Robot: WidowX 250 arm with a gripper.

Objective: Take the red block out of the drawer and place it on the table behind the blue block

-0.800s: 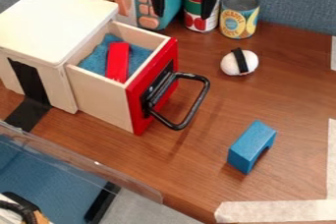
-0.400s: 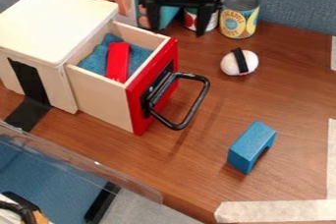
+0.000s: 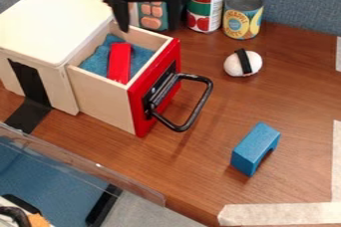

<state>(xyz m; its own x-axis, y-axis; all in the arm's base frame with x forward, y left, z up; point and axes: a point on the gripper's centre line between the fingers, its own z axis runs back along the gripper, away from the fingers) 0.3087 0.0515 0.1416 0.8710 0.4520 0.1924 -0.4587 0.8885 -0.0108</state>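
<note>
Black two-fingered tool [image 3: 148, 28], entering from the top edge of the view and hanging with its fingers pointing down. The fingers stand wide apart, one at either side, with nothing visible between them; the tool holds no object. Its fingertips appear over the far end of the pulled-out pale wooden drawer [image 3: 100, 94] with a red front; their height above it cannot be told. Below the tool and slightly to its left, inside the drawer, the long red block [image 3: 120, 61] lies on a crumpled blue cloth [image 3: 143, 56], apart from both fingers. Lower and to the right of the tool, the black metal loop handle [image 3: 200, 99] projects from the red front. To the left of the tool stands the cream-topped wooden cabinet [image 3: 53, 22] that houses the drawer. Just right of the tool is a red, white and green tin can [image 3: 206, 7], and beyond it a shorter can with a yellow label [image 3: 243, 17]. Further right and lower lies a white egg-shaped toy with a black band [image 3: 243, 63]. Well below and to the right of the tool, a blue arch-shaped block [image 3: 253, 149] rests on the brown wooden bench [image 3: 193, 161].
</note>
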